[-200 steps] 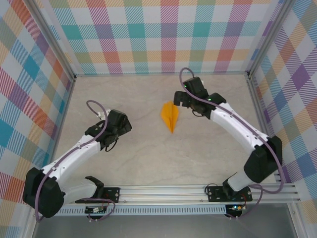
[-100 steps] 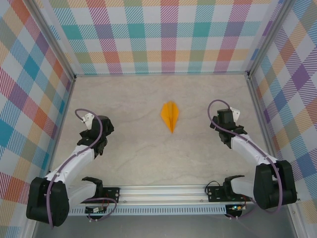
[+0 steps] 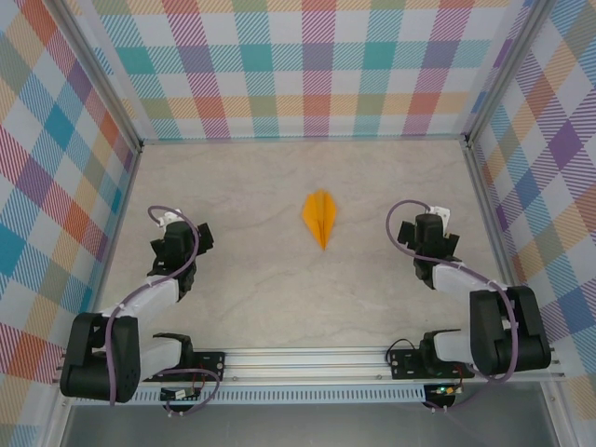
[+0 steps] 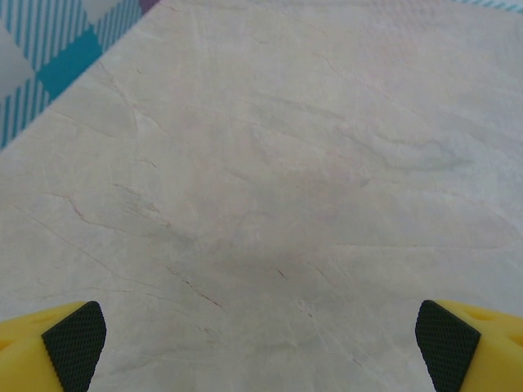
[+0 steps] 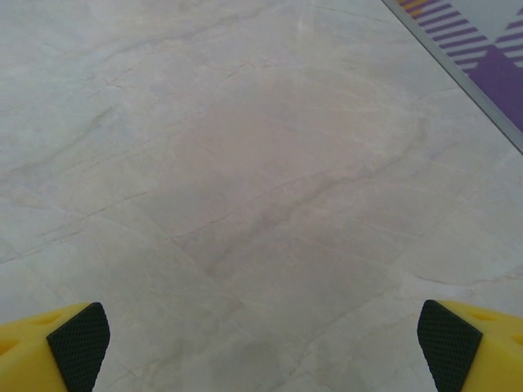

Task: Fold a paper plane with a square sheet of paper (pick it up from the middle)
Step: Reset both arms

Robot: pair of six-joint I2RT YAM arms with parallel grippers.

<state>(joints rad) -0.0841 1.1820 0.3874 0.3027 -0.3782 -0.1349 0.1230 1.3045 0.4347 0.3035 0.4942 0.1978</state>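
Paper plane (image 3: 320,218) lies flat at the middle of the table (image 3: 251,298), narrow tip toward the arms. It looks fully folded, so the task reads as done. Both arms sit tucked at the sides, well apart from it, probably parked. Left gripper (image 4: 261,347) is spread wide and empty over bare tabletop; right gripper (image 5: 261,347) likewise, touching nothing.

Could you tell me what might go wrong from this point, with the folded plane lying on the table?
1. The paper plane lies loose mid-table, held by nothing; being light, it might slide or spring open at a slight nudge or draught.
2. The left pincer and right pincer are open and well apart from it, over the bare table; if a regrasp were needed, thin paper on that smooth surface could slip away.
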